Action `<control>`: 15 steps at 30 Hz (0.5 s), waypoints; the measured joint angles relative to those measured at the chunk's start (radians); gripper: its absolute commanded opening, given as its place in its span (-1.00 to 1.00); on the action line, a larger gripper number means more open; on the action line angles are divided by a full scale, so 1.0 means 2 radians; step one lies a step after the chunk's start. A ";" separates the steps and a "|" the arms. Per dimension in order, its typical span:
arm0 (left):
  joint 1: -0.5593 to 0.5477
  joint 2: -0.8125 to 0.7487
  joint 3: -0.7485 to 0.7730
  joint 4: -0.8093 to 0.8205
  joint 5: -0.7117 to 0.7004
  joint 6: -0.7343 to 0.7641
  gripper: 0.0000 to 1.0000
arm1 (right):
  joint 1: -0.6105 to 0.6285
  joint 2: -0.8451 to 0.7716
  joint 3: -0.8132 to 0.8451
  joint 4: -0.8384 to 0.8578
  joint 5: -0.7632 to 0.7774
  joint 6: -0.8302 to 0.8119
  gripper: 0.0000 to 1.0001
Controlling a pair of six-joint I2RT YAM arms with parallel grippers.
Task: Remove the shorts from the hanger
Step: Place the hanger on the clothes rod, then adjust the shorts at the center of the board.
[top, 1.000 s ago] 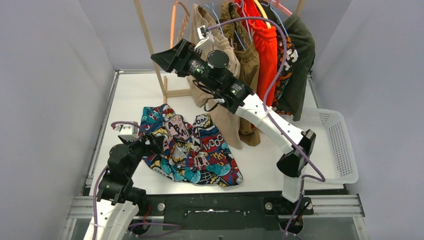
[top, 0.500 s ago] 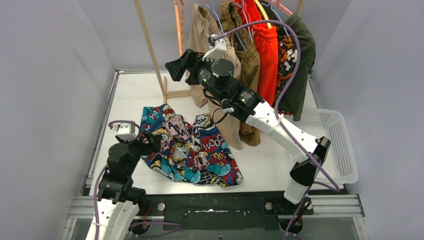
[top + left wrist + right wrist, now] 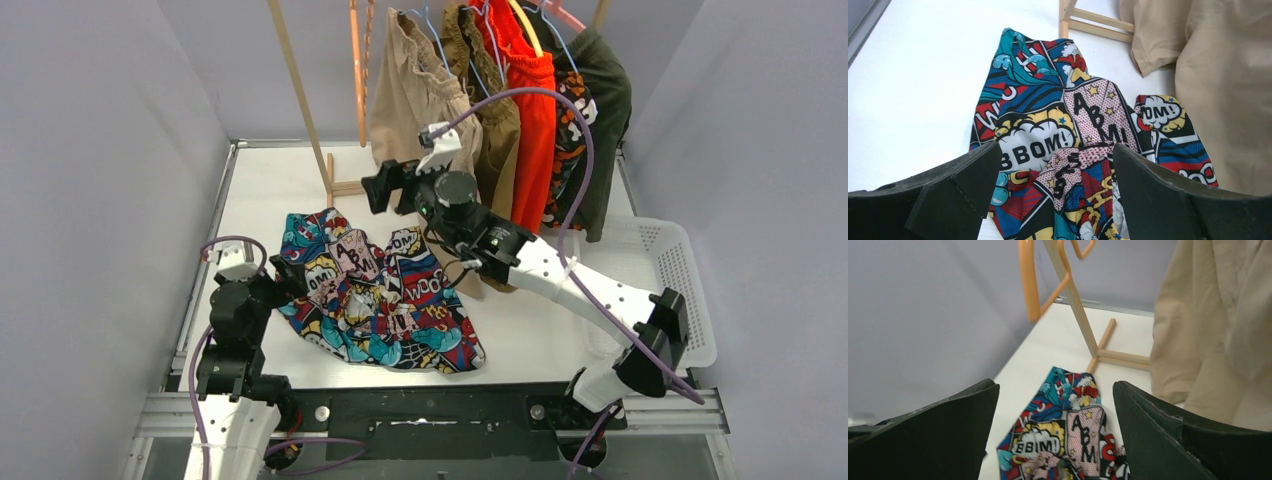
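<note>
Left fingers (image 3: 1055, 165): spread wide, empty, low over the near-left worktop (image 3: 270, 190)
Comic-print shorts (image 3: 385, 300): off the rail, lying crumpled on the worktop just beyond the left fingers
Orange hanger (image 3: 1030, 285): bare, on the rail's left end
Right fingers (image 3: 383, 188): spread wide, empty, raised beside the beige shorts (image 3: 415, 90)
Rail, continuing right: brown shorts (image 3: 497, 125), orange-red shorts (image 3: 535, 110), camouflage shorts (image 3: 570, 125), dark green shorts (image 3: 605, 100), all hung
Handling note, judged: comic-print pair likely next; pinch its cloth
</note>
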 measured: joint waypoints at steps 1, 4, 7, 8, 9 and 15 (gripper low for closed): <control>0.003 0.000 0.000 0.000 -0.003 -0.002 0.65 | 0.003 -0.010 -0.024 0.011 0.003 -0.009 0.76; 0.009 0.001 0.000 0.000 -0.008 -0.004 0.64 | 0.019 -0.042 -0.093 0.048 0.008 -0.050 0.79; 0.012 0.005 0.000 -0.001 -0.010 -0.005 0.64 | 0.039 -0.064 -0.142 0.082 0.004 -0.084 0.83; 0.015 0.007 0.000 -0.002 -0.012 -0.006 0.64 | 0.046 -0.071 -0.162 0.095 -0.002 -0.095 0.85; 0.019 0.008 0.000 -0.002 -0.014 -0.007 0.63 | 0.054 -0.076 -0.184 0.109 -0.007 -0.107 0.87; 0.037 0.015 0.000 -0.002 -0.020 -0.008 0.63 | 0.105 -0.050 -0.277 0.126 -0.027 -0.163 0.95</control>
